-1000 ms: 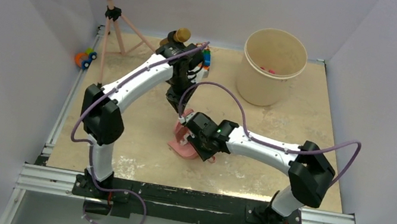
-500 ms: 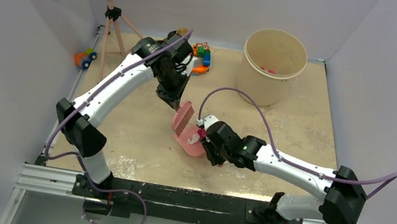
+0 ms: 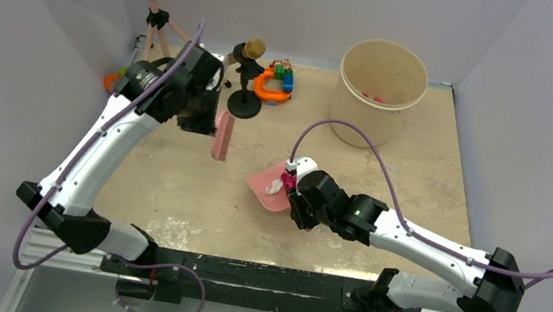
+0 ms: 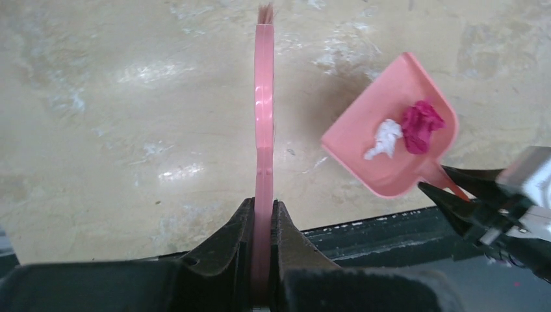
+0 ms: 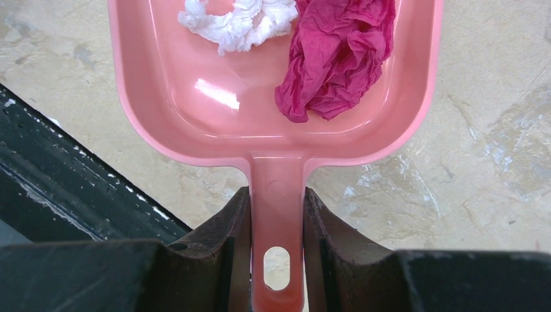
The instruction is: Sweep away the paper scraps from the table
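holding paper scraps point(image 5: 338, 55), dustpan point(image 5: 195, 104) is clamped by right tool point(image 5: 277, 205), brush point(image 4: 264, 97) by left tool point(image 4: 263, 211).

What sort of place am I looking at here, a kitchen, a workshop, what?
Most likely a robotics lab test cell: a left arm and right arm bolted to a metal-framed table, plain walls boxing it in, and staged props, a dustpan, brush and bucket.

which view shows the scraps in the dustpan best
Right wrist: the white and magenta scraps show large at the top of the frame, wrinkles clear, lying in the dustpan. Left wrist shows both small but distinct. Top shows only a tiny pink-white speck.
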You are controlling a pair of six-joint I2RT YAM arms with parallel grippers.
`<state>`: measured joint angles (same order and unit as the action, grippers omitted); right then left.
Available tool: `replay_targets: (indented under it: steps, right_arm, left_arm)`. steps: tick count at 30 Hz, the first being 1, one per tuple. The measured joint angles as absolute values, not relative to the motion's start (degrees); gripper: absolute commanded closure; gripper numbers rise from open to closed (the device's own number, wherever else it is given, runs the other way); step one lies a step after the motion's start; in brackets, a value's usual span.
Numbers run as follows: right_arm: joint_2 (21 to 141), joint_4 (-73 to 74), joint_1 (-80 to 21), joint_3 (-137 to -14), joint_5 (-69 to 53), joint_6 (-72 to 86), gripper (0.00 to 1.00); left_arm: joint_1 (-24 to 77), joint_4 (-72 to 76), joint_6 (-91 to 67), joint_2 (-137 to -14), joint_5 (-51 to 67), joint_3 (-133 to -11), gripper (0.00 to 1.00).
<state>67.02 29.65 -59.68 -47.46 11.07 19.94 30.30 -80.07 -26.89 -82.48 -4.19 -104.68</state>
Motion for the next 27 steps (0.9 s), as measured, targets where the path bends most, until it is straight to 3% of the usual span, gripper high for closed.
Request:
replay_targets:
  steps: [12,27]
  right_arm:
    - [68.34,41.34,-57.36,-63.16,14.09,21.69,1.00]
    - [82.54,48.84,-31.94,-97.47,1.87,19.73,1.00]
  left_arm:
    - [29.91,-71.66,-33.04,-60.88,-12.08,-77.43,1.00]
    - [29.91,-63.81,-33.41,-53.69,-9.54,-69.45,1.00]
